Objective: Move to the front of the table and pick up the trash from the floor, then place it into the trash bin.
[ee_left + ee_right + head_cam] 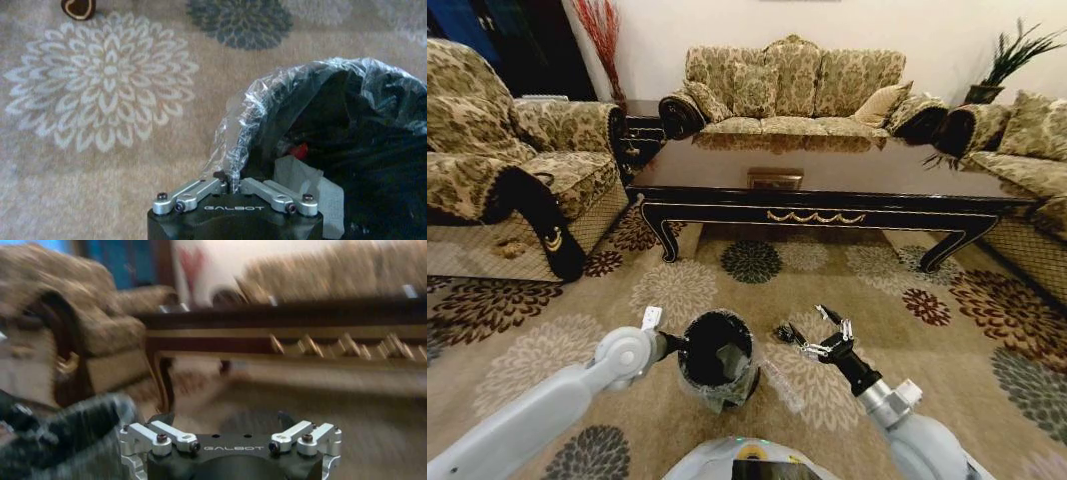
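The trash bin (718, 358), black with a clear liner, stands on the floor (677, 290) just before me. My left gripper (673, 346) sits at its rim, shut on the liner edge (230, 150). Inside the bin lie a red bit (299, 149) and white paper (303, 175). My right gripper (819, 333) hovers open just right of the bin, well above the carpet. A small dark piece of trash (784, 333) lies beyond its fingertip. A pale translucent oblong (782, 386) lies on the carpet by the bin. The table (827, 190) stands beyond.
An armchair (517, 170) flanks the left, a sofa (792, 90) sits behind the table, and another sofa (1027, 150) is on the right. Open carpet lies between me and the table's curved legs (665, 235).
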Controlling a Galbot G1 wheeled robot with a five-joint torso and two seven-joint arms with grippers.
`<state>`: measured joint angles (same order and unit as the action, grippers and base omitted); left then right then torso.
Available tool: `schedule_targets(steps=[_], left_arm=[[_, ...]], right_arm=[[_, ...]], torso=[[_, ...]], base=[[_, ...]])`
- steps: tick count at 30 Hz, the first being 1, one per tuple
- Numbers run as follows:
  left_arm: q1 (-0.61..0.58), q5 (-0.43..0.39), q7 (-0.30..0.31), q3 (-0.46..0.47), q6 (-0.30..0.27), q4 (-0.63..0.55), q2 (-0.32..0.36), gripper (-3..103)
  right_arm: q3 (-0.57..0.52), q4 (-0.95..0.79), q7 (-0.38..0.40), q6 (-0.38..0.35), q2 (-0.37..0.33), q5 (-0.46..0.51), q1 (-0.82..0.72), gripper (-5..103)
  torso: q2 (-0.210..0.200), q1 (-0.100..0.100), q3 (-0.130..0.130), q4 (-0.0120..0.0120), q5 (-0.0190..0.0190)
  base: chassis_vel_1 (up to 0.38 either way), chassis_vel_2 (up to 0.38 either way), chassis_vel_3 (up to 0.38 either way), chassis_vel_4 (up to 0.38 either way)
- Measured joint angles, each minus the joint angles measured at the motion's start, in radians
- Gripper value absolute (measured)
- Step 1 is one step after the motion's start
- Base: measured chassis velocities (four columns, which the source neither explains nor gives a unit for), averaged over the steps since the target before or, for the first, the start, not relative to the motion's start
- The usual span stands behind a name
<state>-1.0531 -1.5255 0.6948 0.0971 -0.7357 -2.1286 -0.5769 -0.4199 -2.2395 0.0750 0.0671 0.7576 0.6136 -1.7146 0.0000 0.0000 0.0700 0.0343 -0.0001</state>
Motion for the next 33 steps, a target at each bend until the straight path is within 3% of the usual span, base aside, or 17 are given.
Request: schedule_targets(steps=[5, 6, 9, 17, 23, 26, 28, 30, 31, 33], left_arm=[[-0.015, 0.091, -0.107, 0.021, 0.0, 0.042, 0.015, 0], [-0.015, 0.091, -0.107, 0.021, 0.0, 0.042, 0.015, 0], [-0.085, 0.168, -0.201, 0.09, 0.0, 0.065, 0.029, 0], [-0.18, 0.191, -0.271, 0.239, 0.0, 0.123, 0.045, 0], [-0.182, 0.182, -0.285, 0.268, 0.0, 0.15, 0.059, 0], [-0.168, 0.156, -0.289, 0.284, 0.0, 0.174, 0.068, 0], [-0.164, 0.154, -0.289, 0.283, 0.0, 0.177, 0.068, 0], [-0.155, 0.141, -0.289, 0.281, 0.0, 0.181, 0.064, 0], [-0.155, 0.141, -0.289, 0.281, 0.0, 0.181, 0.064, 0], [-0.159, 0.13, -0.289, 0.292, 0.001, 0.18, 0.061, 0]], right_arm=[[0.007, 0.02, 0.089, -0.131, -0.086, 0.162, 0.035, 100], [0.007, 0.02, 0.089, -0.131, -0.086, 0.162, 0.035, 100], [0.057, 0.044, 0.113, -0.194, -0.177, 0.228, 0.098, 100], [0.176, 0.09, 0.112, -0.286, -0.299, 0.295, 0.186, 100], [0.229, 0.115, 0.111, -0.329, -0.334, 0.319, 0.223, 100], [0.368, 0.15, 0.122, -0.471, -0.388, 0.423, 0.376, 100], [0.413, 0.16, 0.128, -0.491, -0.395, 0.442, 0.425, 100], [0.576, 0.192, 0.154, -0.547, -0.389, 0.509, 0.601, 100], [0.576, 0.192, 0.154, -0.547, -0.389, 0.509, 0.601, 100], [0.731, 0.234, 0.187, -0.595, -0.345, 0.562, 0.761, 100]], torso=[[0.0, 0.0, 0.0, -0.0003, 0.0002], [0.0, 0.0, 0.0, -0.0003, 0.0002], [0.0, 0.0, 0.0, 0.0003, -0.0001], [0.0, 0.0, 0.0, 0.0003, 0.0001], [0.0, 0.0, 0.0, 0.0002, 0.0], [0.0, 0.0, 0.0, 0.0001, 0.0], [0.0, 0.0, 0.0, 0.0002, -0.0001], [0.0, 0.0, 0.0, 0.0002, -0.0002], [0.0, 0.0, 0.0, 0.0002, -0.0002], [0.0, 0.0, 0.0, 0.0002, -0.0003]], base=[[0.0, 0.0, 0.0, 0.0], [0.0, 0.0, 0.0, 0.0], [0.0, 0.0, 0.0, 0.0], [0.0, 0.0, 0.0, 0.0], [0.0, 0.0, 0.0, 0.0], [0.0, 0.0, 0.0, 0.0], [0.0, 0.0, 0.0, 0.0], [0.0, 0.0, 0.0, 0.0], [0.0, 0.0, 0.0, 0.0], [0.0, 0.0, 0.0, 0.0]])
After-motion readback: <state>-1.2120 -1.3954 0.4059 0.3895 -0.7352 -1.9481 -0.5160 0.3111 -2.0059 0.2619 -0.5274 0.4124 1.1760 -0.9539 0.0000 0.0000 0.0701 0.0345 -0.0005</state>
